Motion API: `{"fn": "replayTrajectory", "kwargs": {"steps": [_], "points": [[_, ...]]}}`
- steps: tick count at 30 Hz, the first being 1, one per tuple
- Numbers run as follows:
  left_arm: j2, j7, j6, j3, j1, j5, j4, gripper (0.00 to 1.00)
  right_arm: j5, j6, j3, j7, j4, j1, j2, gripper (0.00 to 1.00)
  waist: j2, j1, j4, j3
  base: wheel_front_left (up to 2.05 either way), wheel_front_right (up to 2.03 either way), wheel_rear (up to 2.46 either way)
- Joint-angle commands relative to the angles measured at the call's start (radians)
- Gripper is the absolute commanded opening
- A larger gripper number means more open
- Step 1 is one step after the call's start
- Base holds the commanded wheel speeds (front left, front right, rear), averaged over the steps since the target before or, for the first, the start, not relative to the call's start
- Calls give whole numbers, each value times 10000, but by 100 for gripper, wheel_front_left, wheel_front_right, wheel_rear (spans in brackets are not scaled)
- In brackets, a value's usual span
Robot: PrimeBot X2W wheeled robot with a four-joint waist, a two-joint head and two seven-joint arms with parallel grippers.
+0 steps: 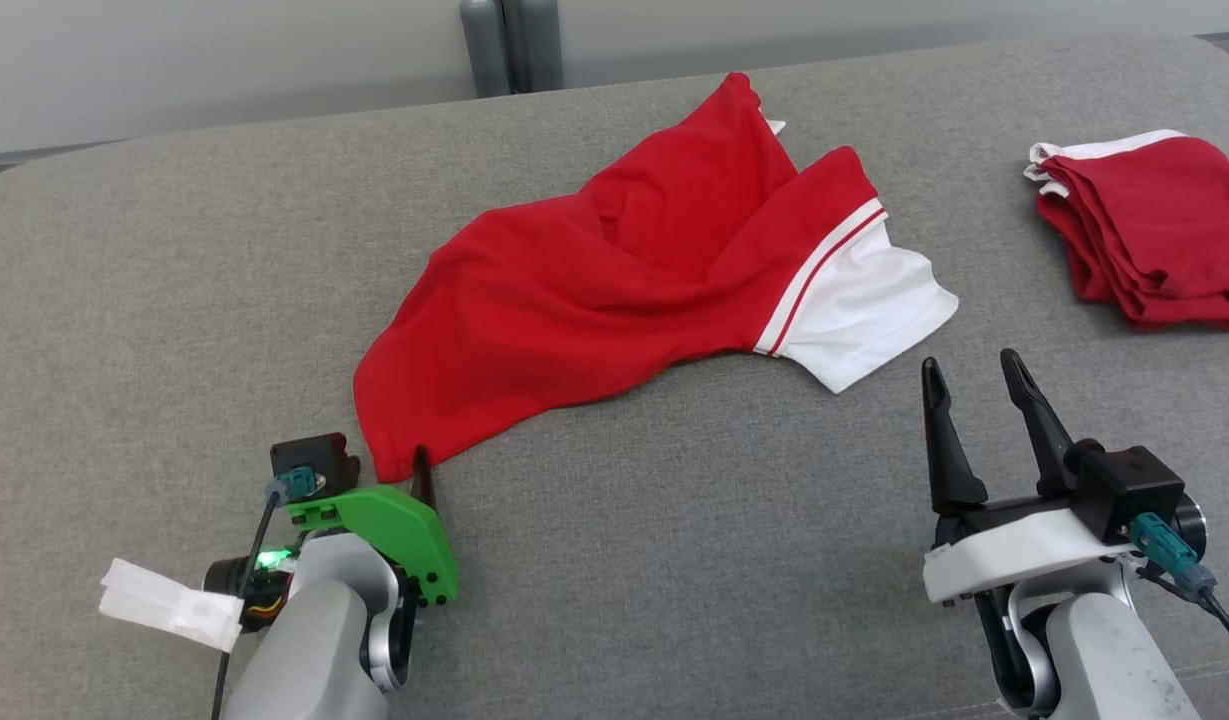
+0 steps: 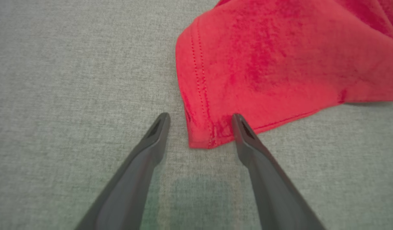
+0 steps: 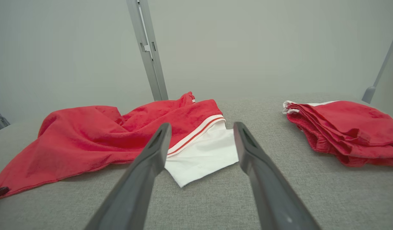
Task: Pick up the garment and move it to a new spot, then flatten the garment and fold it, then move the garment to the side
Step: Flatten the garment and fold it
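Observation:
A red garment (image 1: 624, 270) with a white, red-striped sleeve (image 1: 854, 310) lies crumpled and spread across the middle of the grey fabric surface (image 1: 674, 560). My left gripper (image 1: 389, 470) is open at the garment's near-left hem corner. In the left wrist view that corner (image 2: 202, 134) lies between the open fingers of my left gripper (image 2: 200, 117), with the right finger (image 2: 247, 140) over the hem edge. My right gripper (image 1: 972, 362) stands open just short of the white sleeve, touching nothing. The right wrist view has that gripper (image 3: 201, 126) aimed at the sleeve (image 3: 202, 156).
A stack of folded red and white garments (image 1: 1154, 230) sits at the far right, also in the right wrist view (image 3: 343, 127). A grey post (image 1: 509, 45) rises behind the far edge. Bare grey surface runs along the near side between the arms.

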Motion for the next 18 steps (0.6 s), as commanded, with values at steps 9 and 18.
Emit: {"fn": "replayTrajectory", "kwargs": {"steps": [9, 18], "points": [[19, 284, -14, -385, -126, -371, 257, 0, 18, -11, -48, -33, 28, -140, -8, 100, 0, 0, 46, -22, 0, 0, 0], [127, -432, -69, -323, 94, -628, -547, 0, -665, -13, -803, -31, 1083, -552, -9, 100, 0, 0, 325, -107, 0, 0, 0]]}}
